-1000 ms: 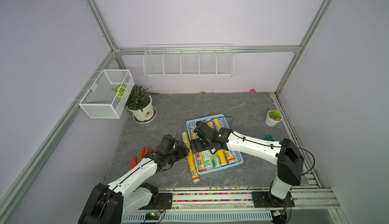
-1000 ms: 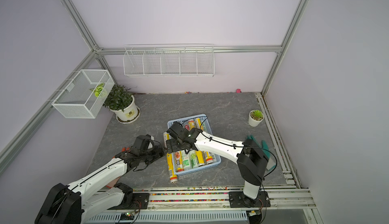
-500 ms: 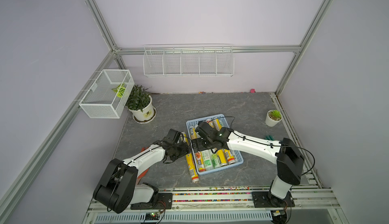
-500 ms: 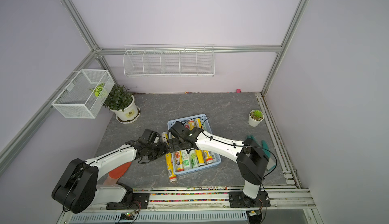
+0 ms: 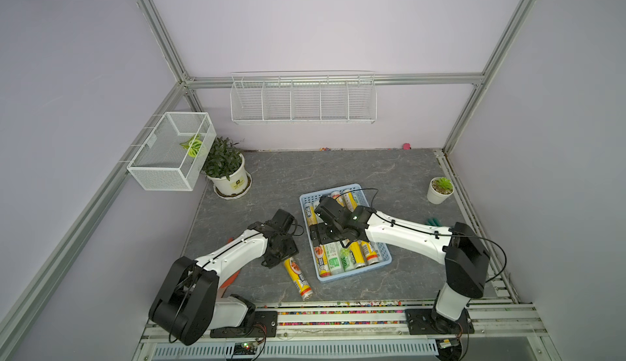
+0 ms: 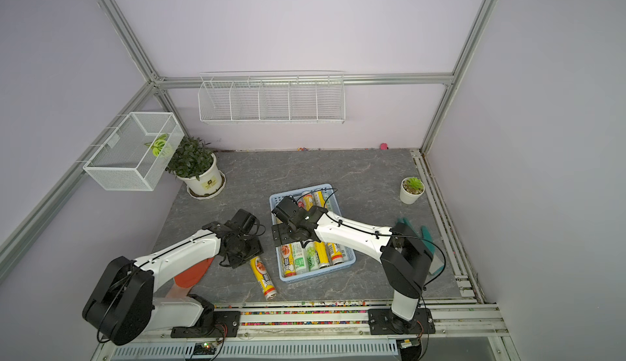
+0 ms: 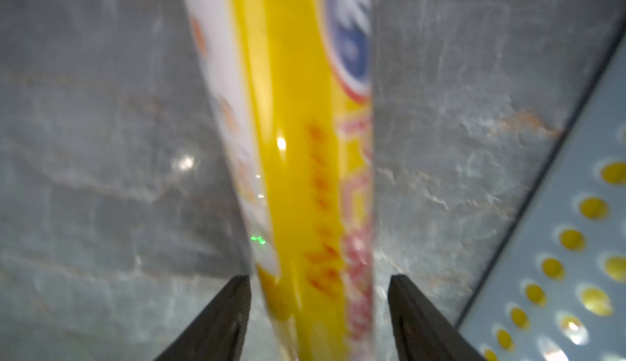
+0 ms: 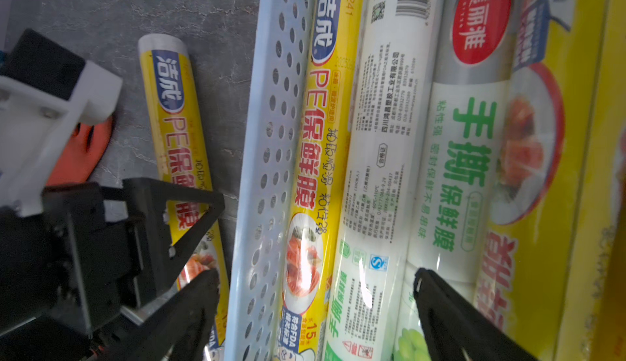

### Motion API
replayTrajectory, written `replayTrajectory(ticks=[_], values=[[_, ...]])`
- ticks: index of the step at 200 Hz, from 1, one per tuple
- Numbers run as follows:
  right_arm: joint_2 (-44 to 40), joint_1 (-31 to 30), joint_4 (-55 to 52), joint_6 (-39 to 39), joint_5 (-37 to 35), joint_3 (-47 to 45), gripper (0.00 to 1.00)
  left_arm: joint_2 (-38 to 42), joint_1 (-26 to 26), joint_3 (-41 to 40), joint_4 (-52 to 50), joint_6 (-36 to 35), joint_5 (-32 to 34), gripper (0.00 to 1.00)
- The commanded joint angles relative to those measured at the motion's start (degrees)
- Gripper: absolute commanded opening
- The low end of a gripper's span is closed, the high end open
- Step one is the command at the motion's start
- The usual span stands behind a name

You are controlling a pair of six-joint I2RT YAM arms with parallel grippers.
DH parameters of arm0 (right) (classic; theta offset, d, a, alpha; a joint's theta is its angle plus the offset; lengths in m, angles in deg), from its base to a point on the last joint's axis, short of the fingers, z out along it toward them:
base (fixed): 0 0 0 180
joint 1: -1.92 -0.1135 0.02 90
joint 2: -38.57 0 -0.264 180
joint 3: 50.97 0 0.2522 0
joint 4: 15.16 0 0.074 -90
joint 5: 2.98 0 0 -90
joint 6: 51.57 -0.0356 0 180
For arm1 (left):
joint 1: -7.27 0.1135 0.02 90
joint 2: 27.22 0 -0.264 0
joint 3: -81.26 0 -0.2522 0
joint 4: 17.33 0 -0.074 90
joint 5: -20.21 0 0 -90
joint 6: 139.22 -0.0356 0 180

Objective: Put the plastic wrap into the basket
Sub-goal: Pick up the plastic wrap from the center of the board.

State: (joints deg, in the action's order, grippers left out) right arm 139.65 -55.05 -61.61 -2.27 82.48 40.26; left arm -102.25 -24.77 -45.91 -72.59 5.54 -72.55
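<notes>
Straddles roll [image 5: 298, 276] at 8 o'clock of basket [image 5: 355, 270] with left gripper [image 7: 320, 278]; cannot tell if clamped. Hangs right gripper [image 8: 315, 274] wide above basket wall at 9 o'clock.

1. Left wrist view: plastic wrap roll [image 7: 298, 139] blurred; left hand's [image 7: 319, 278] contact with it unclear.
2. Both top views: right arm [image 5: 403, 237] hides the basket's [image 5: 355, 271] middle.
3. Orange glove [image 6: 193, 271], at that roll's 9 o'clock, mostly under left arm [image 6: 183, 254].

yellow roll [image 8: 321, 139] reads "pe保鲜膜" and "1241"; white roll [image 8: 467, 179] reads "手撕保鲜膜".
</notes>
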Motion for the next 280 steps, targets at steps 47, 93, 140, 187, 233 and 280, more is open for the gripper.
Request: replayTrajectory(ticks=[47, 93, 140, 187, 233, 280], values=[[-2.7, 0.2, 0.9, 0.0, -0.8, -2.9, 0.95, 1.4, -3.0, 0.4, -3.3, 15.3, 3.4, 0.69], [-3.9, 0.2, 3.3, -0.4, 0.9, -5.0, 0.95, -3.0, -2.9, 0.9, -1.3, 13.9, 1.4, 0.68], [-4.5, 0.2, 6.5, -0.1, 4.5, -6.7, 0.95, -7.5, -3.0, 1.9, -0.7, 12.7, 1.2, 0.67], [-3.9, 0.3, 7.2, 0.3, 5.9, -6.8, 0.95, -9.9, -3.0, 3.1, -2.3, 10.8, 2.8, 0.48], [-6.6, 0.5, 7.4, 0.3, 2.8, -7.7, 0.95, -4.1, -3.0, 7.4, -10.0, 10.0, 9.4, 0.26], [-14.6, 1.5, 9.3, -2.0, -3.4, -12.1, 0.96, 3.1, -3.1, 16.7, -15.0, 0.1, 15.2, 0.15]])
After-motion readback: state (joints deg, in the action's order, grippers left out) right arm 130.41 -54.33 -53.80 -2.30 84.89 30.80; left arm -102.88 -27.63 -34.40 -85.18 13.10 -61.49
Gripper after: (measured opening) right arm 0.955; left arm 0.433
